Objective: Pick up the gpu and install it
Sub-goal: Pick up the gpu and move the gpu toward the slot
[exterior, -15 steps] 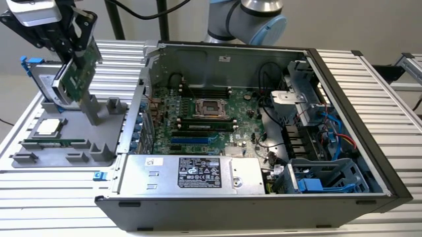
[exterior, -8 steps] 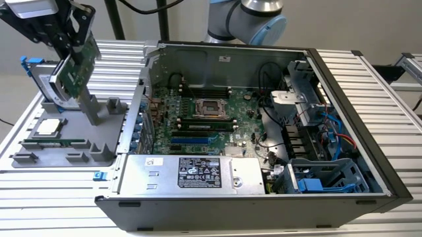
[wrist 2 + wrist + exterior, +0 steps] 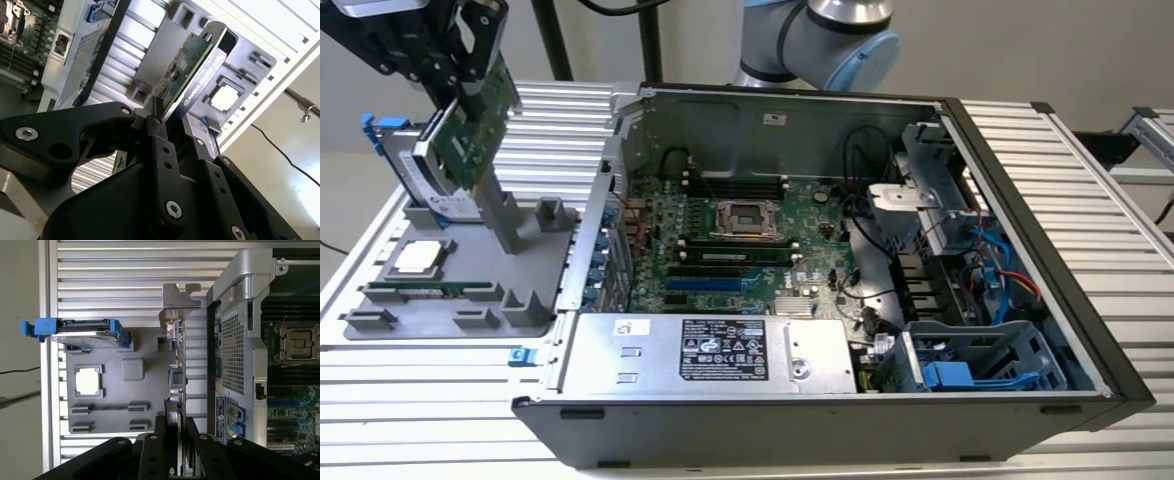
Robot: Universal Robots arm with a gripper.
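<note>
The gpu (image 3: 464,140) is clamped in the tool (image 3: 459,92) and held tilted above the grey parts holder (image 3: 440,300) at the exterior view's left, outside the open computer case (image 3: 720,120). In both wrist views the black fingers (image 3: 157,145) are seen pressed onto the card's edge, with green board on one face and black shroud on the other. Its silver bracket (image 3: 178,297) is carried at the far end. A blue-framed hard drive (image 3: 80,332) and a processor chip (image 3: 89,381) are seen seated in the holder on the desk (image 3: 1081,180).

Ribbed aluminium table (image 3: 1067,170) under even, diffuse light; plain pale wall (image 3: 1014,50) behind, with 2 dark uprights (image 3: 558,45) at the far edge; black cable (image 3: 274,146) trailing over beige floor (image 3: 300,192).
</note>
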